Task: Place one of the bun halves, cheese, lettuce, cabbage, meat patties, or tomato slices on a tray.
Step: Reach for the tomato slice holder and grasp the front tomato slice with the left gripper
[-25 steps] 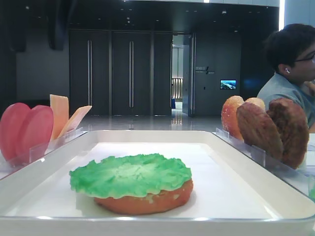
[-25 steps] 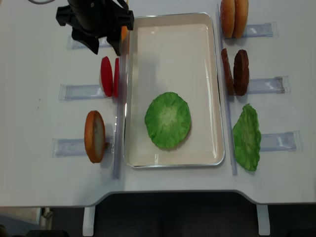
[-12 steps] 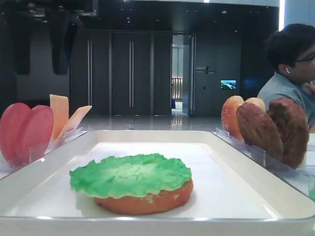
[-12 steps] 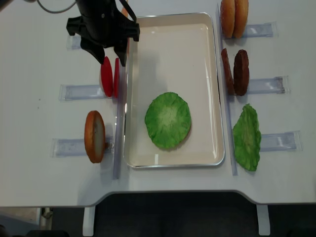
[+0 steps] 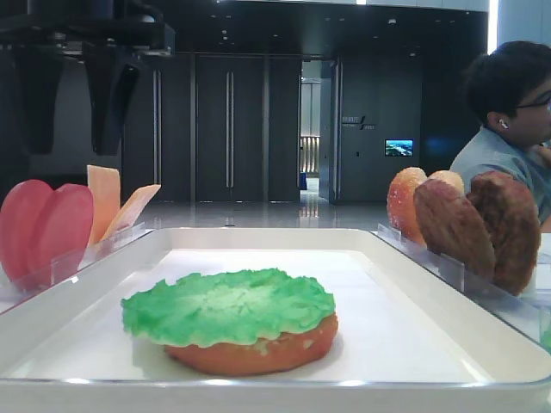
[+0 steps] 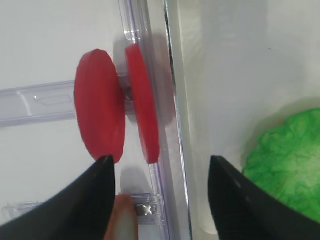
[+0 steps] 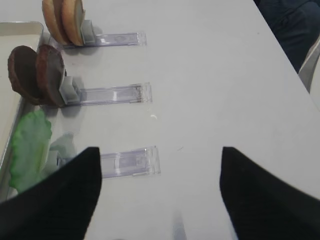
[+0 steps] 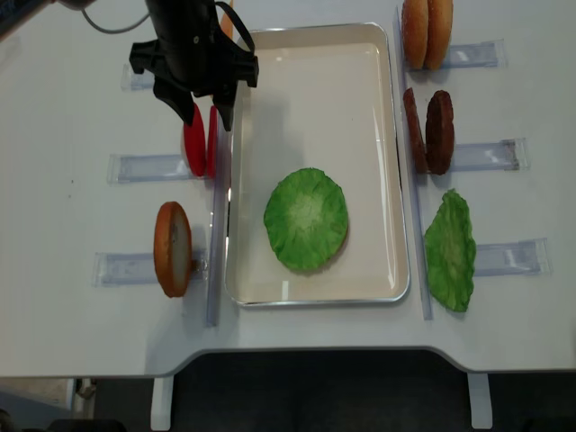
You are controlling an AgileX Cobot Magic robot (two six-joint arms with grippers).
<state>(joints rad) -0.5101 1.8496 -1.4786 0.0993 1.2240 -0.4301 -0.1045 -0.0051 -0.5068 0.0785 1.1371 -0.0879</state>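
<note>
Two red tomato slices (image 8: 193, 144) stand on edge in a clear holder left of the white tray (image 8: 315, 99). My left gripper (image 8: 199, 108) hangs open just over their far ends, holding nothing. In the left wrist view the tomato slices (image 6: 100, 120) lie just ahead of the gripper (image 6: 160, 200), and an orange-brown bun edge (image 6: 125, 220) shows by the left finger. The low view shows the dark fingers (image 5: 112, 95) above the tomato slices (image 5: 47, 228), with cheese (image 5: 105, 196) behind them. On the tray lies lettuce (image 8: 306, 219) on top of a bun half (image 5: 258, 354). My right gripper (image 7: 160, 195) is open over bare table.
One bun half (image 8: 171, 249) stands in a holder at the front left. Right of the tray are two bun halves (image 8: 426, 33), two meat patties (image 8: 427, 130) and a green leaf (image 8: 450, 249), each by a clear holder (image 7: 127, 162). A person (image 5: 516, 112) sits at the back right.
My left gripper has moved from the cheese toward the tomato slices and come lower, still open. Its fingers now show in the low view. Nothing else has moved.
</note>
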